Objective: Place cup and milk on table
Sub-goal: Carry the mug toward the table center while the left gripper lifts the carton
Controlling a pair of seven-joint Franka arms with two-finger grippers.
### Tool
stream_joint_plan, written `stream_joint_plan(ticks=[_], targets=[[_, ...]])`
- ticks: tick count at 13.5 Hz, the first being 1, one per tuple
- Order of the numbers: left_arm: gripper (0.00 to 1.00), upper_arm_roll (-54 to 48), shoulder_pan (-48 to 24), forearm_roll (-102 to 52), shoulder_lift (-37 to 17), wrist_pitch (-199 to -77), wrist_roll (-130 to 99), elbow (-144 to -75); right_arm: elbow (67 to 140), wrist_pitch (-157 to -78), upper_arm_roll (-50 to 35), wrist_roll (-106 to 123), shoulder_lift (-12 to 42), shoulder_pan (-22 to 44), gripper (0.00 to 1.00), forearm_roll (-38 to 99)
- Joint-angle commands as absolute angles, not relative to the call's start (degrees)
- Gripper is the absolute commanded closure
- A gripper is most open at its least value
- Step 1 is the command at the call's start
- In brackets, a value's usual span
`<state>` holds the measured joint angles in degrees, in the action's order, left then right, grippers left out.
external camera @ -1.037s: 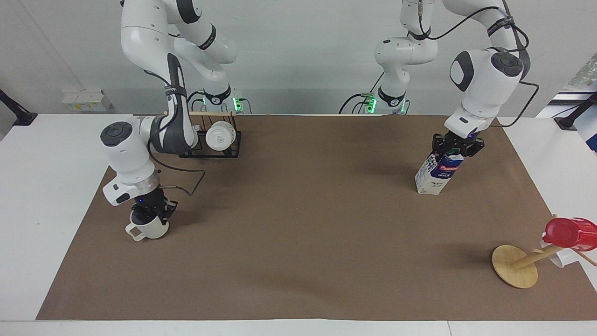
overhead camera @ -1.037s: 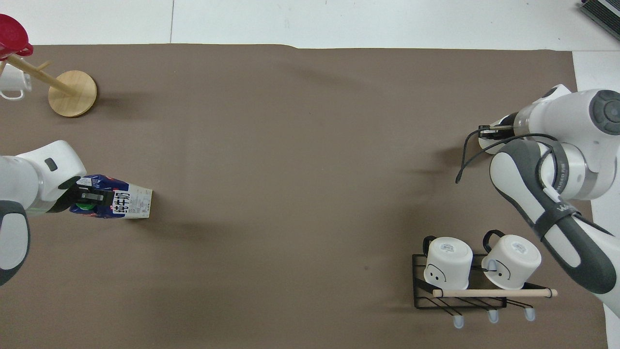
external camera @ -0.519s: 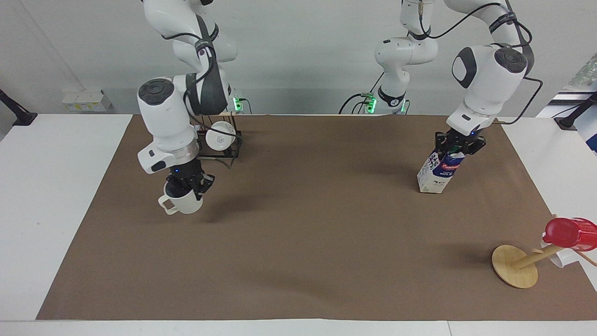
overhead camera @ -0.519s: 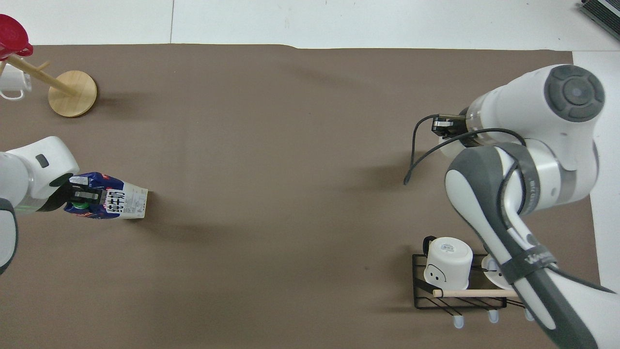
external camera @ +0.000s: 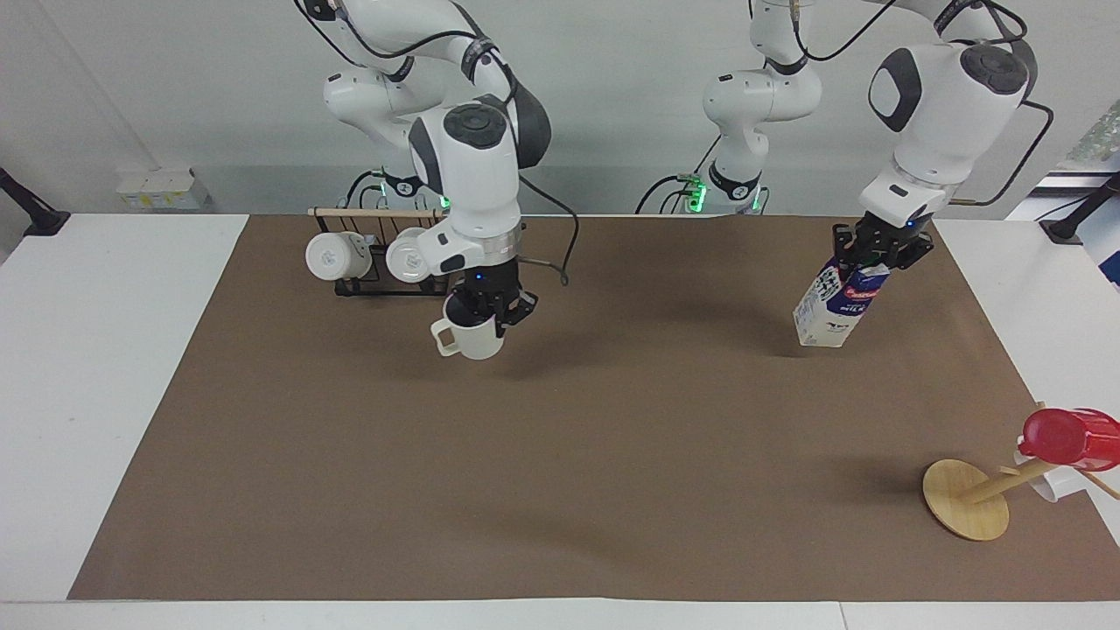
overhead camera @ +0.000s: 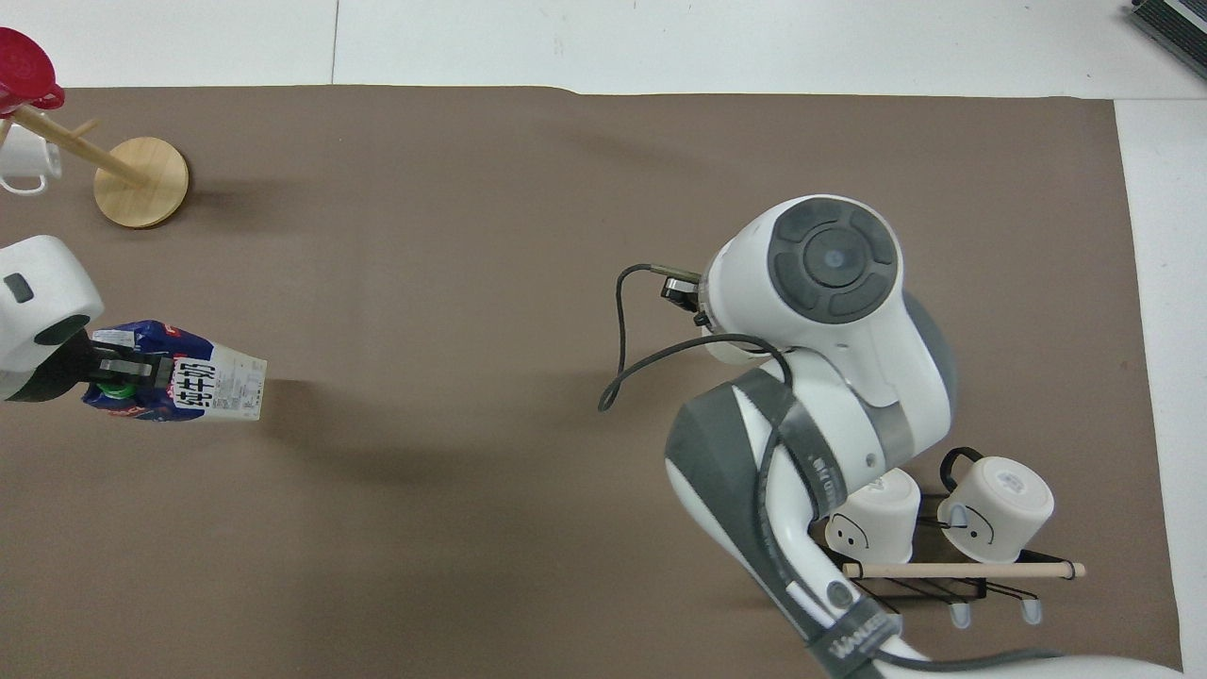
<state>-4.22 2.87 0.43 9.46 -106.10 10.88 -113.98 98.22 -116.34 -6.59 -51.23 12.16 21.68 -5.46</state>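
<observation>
Both arms are carrying. The right end effector [external camera: 487, 308] grips the cup [external camera: 472, 337] by its rim from above, fingers clenched on the wall, and hangs it over the brown paper of the worktop [external camera: 560, 490], just out from the black rack [external camera: 376, 284] with its two white mugs [external camera: 328, 255]. The cup hangs straight below the end effector, mouth up, handle pointing toward the right arm's end of the worktop. It is a matte off-white mug; its shadow falls on the paper beside it, so it looks clear of the surface, with a drop to go. In the overhead view the arm's own bulk hides most of the cup.

Over at the left arm's end, the left end effector [external camera: 882, 249] clamps the top of the milk [external camera: 838, 302], a dark-blue and white carton with a red label. Its long axis is tilted, the top leaning toward the left arm's end and the base swung in toward the middle. The base looks well clear of the paper, though I can't be sure of the gap. The overhead view shows the green cap [overhead camera: 118, 387] between the fingers.

My read: each arm has a descent to make, the right one after carrying the cup further toward the middle, and the milk wants righting first, or it may tip when let go. The wooden stand [external camera: 967, 499] with the red cup [external camera: 1069, 437] sits well apart.
</observation>
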Motion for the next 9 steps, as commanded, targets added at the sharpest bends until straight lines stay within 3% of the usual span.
stream_joint_plan(ticks=[1, 6, 9], targets=[[0.61, -4.8, 3.0, 0.7, 9.6, -100.4, 8.5, -109.3, 96.6, -115.5, -6.8, -59.6, 13.2, 26.5, 1.0, -5.6], [0.61, -6.8, 2.7, -0.9, 9.5, -98.7, 1.4, -107.2, 96.0, -117.6, -6.9, -71.5, 15.9, 32.3, 1.0, -5.5], [0.61, -7.2, 1.6, -2.0, 9.5, -99.1, -2.7, -107.1, 88.3, -117.9, -7.0, -79.8, 23.5, 36.5, 1.0, -6.0]])
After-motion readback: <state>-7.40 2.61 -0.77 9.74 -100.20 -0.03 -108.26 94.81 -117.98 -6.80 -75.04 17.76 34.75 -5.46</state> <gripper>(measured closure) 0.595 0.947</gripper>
